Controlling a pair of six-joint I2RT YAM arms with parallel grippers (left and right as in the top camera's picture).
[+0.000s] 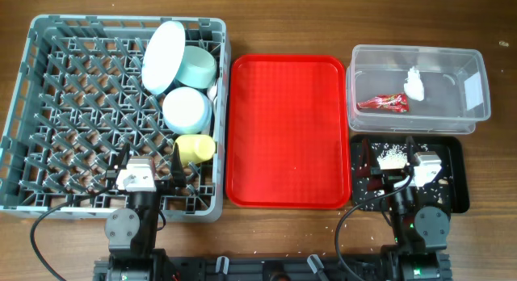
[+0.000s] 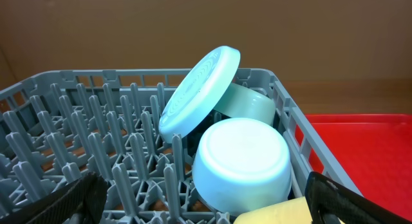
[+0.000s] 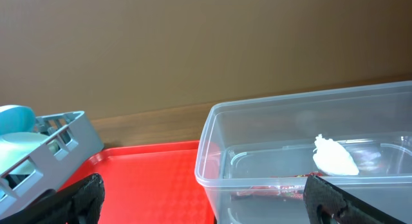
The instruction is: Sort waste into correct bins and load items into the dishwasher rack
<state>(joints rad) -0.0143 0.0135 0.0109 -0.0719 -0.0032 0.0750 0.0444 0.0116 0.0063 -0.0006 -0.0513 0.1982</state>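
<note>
The grey dishwasher rack (image 1: 81, 111) holds a pale blue plate (image 1: 163, 55) leaning on edge, two mint bowls (image 1: 198, 67) (image 1: 187, 109) and a yellow cup (image 1: 196, 147) on its side. The left wrist view shows the plate (image 2: 199, 89), the near bowl (image 2: 241, 163) and the cup (image 2: 283, 211). My left gripper (image 1: 149, 161) (image 2: 206, 211) is open and empty over the rack's front. The clear tub (image 1: 477, 71) holds the red wrapper (image 1: 383, 102) and the tissue (image 1: 415, 85) (image 3: 335, 156). Crumbs (image 1: 392, 158) lie in the black tray (image 1: 456, 176). My right gripper (image 1: 401, 164) (image 3: 212, 211) is open above it. The fork and spoon are not clearly visible.
The flat red tray (image 1: 288, 132) lies bare between the rack and the bins, and shows in the right wrist view (image 3: 154, 179). A few white specks lie in the black tray. Both arm bases stand at the front edge.
</note>
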